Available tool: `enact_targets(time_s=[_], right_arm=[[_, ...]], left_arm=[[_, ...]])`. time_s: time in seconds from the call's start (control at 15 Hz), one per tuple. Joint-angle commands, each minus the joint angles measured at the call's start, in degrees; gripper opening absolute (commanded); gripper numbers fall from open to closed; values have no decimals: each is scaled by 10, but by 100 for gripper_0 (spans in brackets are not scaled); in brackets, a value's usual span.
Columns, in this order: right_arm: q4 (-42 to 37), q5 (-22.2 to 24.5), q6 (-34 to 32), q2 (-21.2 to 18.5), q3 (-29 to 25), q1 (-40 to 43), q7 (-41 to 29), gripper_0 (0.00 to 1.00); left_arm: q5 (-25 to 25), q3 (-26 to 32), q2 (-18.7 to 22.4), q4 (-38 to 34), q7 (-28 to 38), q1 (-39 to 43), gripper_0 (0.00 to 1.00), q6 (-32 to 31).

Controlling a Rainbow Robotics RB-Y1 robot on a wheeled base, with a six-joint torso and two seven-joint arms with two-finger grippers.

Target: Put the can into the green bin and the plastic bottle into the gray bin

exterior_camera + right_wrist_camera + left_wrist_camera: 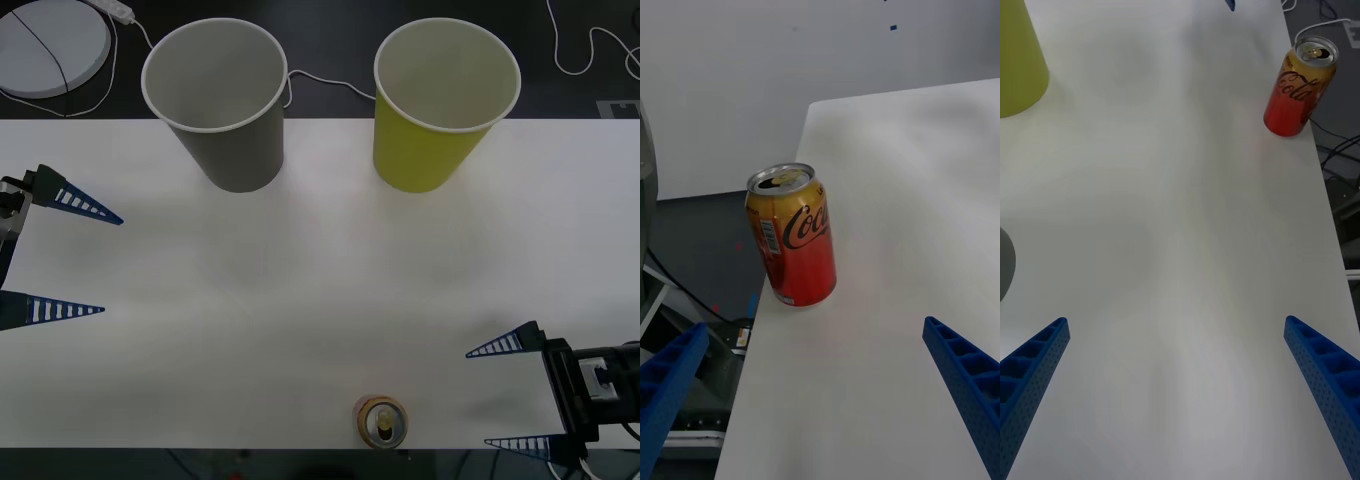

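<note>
The orange can stands upright at the table's front edge, right of centre; it also appears in the right wrist view and the left wrist view. My right gripper is open just to the can's right, at table height, its fingers pointing toward it with a gap between. Over the table's left edge, my left gripper is open and holds nothing. The gray bin stands upright at the back left and the green bin at the back right. The plastic bottle is out of view.
The white table is bare between the bins and the can. The can sits very close to the front edge, with dark floor below. A white round disc and cables lie beyond the table's far edge.
</note>
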Motion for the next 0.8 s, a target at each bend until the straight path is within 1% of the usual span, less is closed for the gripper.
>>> enact_targets(time_s=[0.07, 0.33, 0.8], right_arm=[[17, 0, 0, 31, 1, 0, 12, 100], [18, 15, 10, 65, 3, 1, 27, 100], [18, 16, 71, 105, 39, 1, 63, 100]], left_arm=[[0, 0, 0, 0, 0, 0, 100, 0], [0, 0, 0, 0, 0, 0, 100, 0], [0, 0, 0, 0, 0, 0, 100, 0]])
